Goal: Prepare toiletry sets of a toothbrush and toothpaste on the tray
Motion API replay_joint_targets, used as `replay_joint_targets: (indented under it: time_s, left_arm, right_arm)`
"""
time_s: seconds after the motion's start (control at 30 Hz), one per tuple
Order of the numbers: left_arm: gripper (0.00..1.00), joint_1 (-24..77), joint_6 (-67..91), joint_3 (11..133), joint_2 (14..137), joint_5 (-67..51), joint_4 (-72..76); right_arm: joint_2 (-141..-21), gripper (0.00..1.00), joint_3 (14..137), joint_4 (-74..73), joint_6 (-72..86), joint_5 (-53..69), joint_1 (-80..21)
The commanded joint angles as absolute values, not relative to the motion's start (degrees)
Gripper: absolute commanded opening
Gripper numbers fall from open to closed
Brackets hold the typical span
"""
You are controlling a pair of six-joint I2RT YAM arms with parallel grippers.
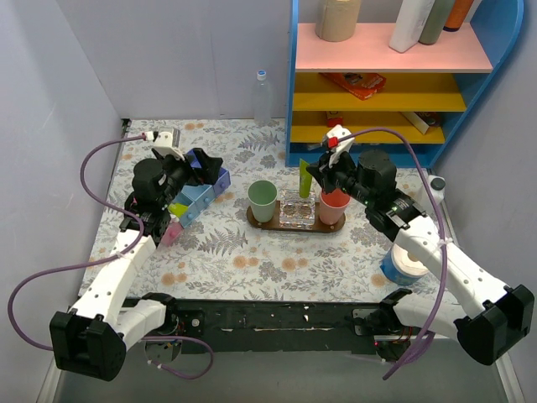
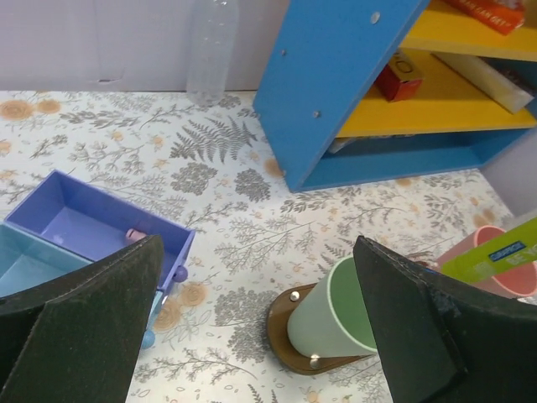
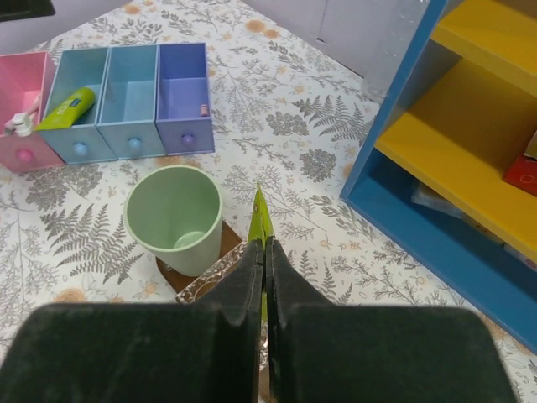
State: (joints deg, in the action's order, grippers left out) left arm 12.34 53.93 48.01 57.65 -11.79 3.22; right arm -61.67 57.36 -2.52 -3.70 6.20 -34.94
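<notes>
Two claws noted. Right claw point(image 3: 265, 252) clamped tight on lime-green toothpaste tube point(image 3: 258, 214), tube upright, tip beyond the fingertips. Left of that claw: green cup point(image 3: 174, 217) on tray point(image 1: 254, 220), clear holder point(image 1: 297, 208) alongside. Left claw point(image 2: 258, 252) spread wide, empty; organiser point(image 2: 92, 218) lower left, tray lower right.
</notes>
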Motion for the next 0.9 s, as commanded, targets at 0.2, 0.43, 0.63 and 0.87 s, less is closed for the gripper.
replay_joint_targets:
  time_s: [0.2,0.43,0.63,0.87]
  left_arm:
    - [0.98,12.30,50.63,44.56,57.92,-8.35,6.94]
    - [0.98,12.30,50.19,44.47,58.62,-8.35,6.94]
    - [0.98,12.30,49.92,44.56,58.89,-8.35,6.86]
    - [0.98,12.22,49.66,44.56,59.24,-8.70,6.94]
  right_arm:
    - [-63.37,0.01,55.02,8.35,-5.63,7.64,-32.26]
    - [-64.33,0.01,54.23,8.53,-5.45,9.76,-31.73]
    - [-65.30,0.01,53.62,8.26,-5.45,10.11,-31.46]
    - [-65.92,0.01,52.91,8.26,-5.54,10.20,-31.11]
